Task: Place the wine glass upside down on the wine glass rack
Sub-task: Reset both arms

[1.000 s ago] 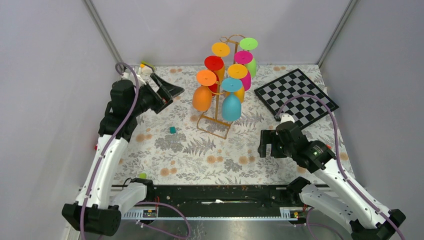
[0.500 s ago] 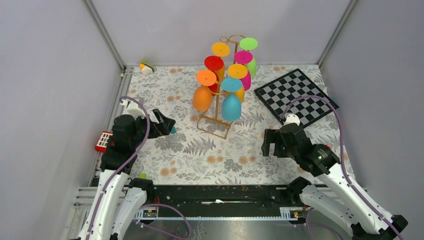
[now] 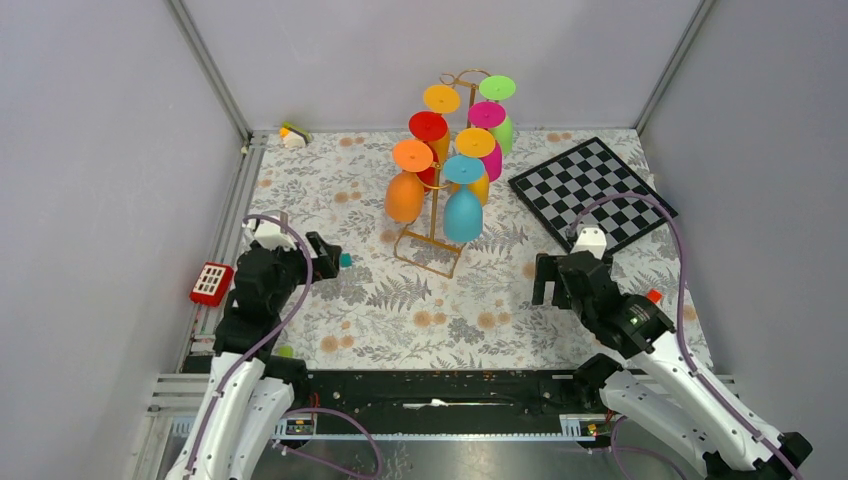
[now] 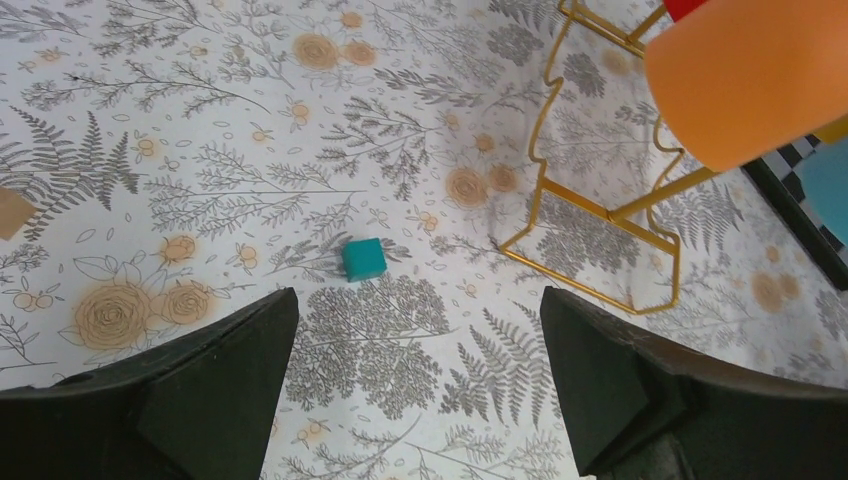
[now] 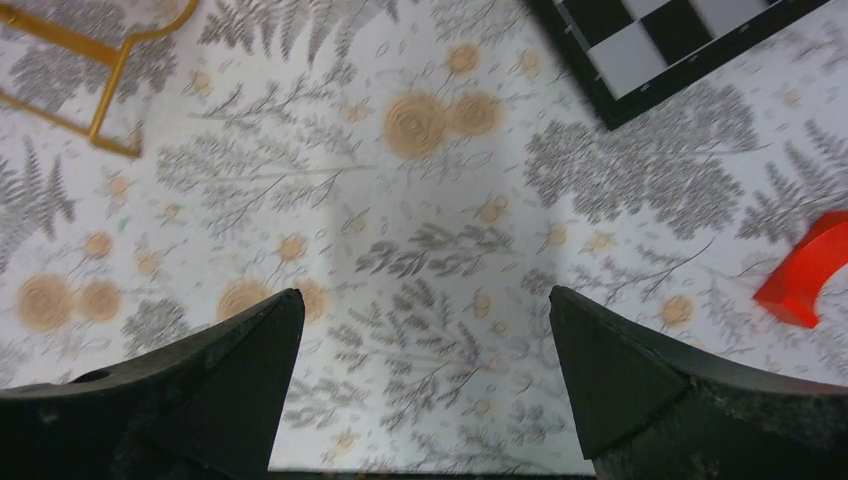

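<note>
Pulling back from the rack's side, the left pincer (image 3: 325, 255) is now hanging wide open and empty over the table (image 3: 400, 310), with a teal cube (image 4: 363, 258) just ahead of it. Ahead and to its right, the wine glass rack (image 3: 436, 218) is carrying its glasses upside down, the orange wine glass (image 3: 404, 195) nearest, the top rail running away from both pincers. Further right, the right pincer (image 3: 558, 268) is also gaping empty, with the rack lying ahead-left and farther off. No readable writing is showing.

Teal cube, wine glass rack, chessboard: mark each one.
teal cube (image 4: 363, 258), left wrist view, top face.
wine glass rack (image 4: 585, 281), left wrist view, near base wire.
chessboard (image 3: 592, 190), top external view, board centre.
</note>
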Motion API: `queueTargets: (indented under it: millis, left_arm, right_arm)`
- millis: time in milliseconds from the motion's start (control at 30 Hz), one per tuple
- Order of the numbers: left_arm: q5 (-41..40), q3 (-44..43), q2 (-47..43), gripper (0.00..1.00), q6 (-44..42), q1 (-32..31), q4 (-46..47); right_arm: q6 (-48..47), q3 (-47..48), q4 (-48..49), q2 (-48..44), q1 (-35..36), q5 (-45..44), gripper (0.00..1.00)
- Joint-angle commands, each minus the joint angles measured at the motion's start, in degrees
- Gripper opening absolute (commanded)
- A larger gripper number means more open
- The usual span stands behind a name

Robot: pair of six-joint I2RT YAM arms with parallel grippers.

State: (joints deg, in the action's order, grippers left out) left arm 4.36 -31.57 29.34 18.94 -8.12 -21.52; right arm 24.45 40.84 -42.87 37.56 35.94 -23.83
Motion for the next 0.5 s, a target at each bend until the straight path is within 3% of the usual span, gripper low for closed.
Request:
queueTargets:
  millis: [0, 200, 467]
  left_arm:
    - [-4.2, 3.4, 0.2, 0.99, -0.2, 0.3, 12.2]
    - [-7.8, 8.9, 3.1, 0.99, -3.4, 0.3, 21.1]
    - [-11.0, 15.2, 6.2, 0.99, -10.9, 0.3, 34.3]
  right_arm:
    - [-7.2, -2.9, 9.2, 0.1, -0.3, -10.0, 1.00]
    - [-20.3, -10.5, 23.6, -0.1, -0.3, -15.6, 1.00]
    - [-26.8, -23.2, 44.6, -4.6, -0.3, -17.3, 1.00]
